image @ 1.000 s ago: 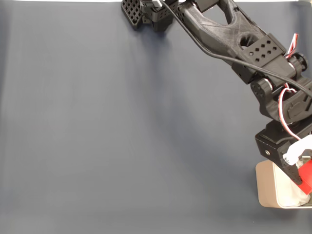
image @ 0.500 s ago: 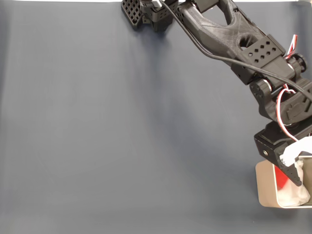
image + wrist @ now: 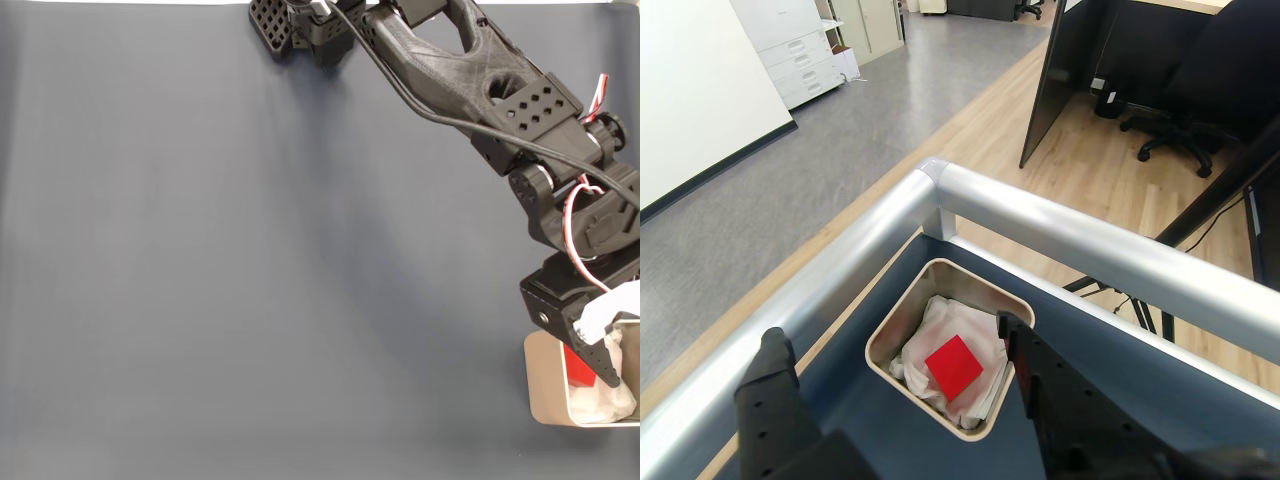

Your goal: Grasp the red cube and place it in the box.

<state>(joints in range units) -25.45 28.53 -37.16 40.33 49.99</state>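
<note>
Red cube [image 3: 954, 366] down inside the box [image 3: 902, 325], lying flat on crumpled white paper [image 3: 930, 325] near the middle of the container, one face up, clear of both fingers. Box sits in the corner of the dark blue table [image 3: 250, 280], tucked just inside the silver metal rail [image 3: 1080, 240] that rounds the table edge. Gripper [image 3: 895, 345] poised above the box with jaws apart and nothing held between them: left finger [image 3: 775, 400] at the lower left of the wrist view, off the box's outer wall; right finger [image 3: 1025, 375] over the box's right rim, just beside the cube but not touching it. In the fixed view, box [image 3: 545, 385] cut off at the lower right edge, beige wall and rounded corner showing, white paper [image 3: 605, 400] inside; only a sliver of the red cube [image 3: 575, 368] visible behind the black finger [image 3: 598, 358] that reaches down over the opening. Black arm [image 3: 480, 85] stretched from its base at the top of the fixed view diagonally to the lower right, red and white wires looped at the wrist. Beyond the rail in the wrist view: grey carpet, wooden floor, white cabinets [image 3: 800, 50], a black partition [image 3: 1085, 70] and an office chair [image 3: 1185, 110].
</note>
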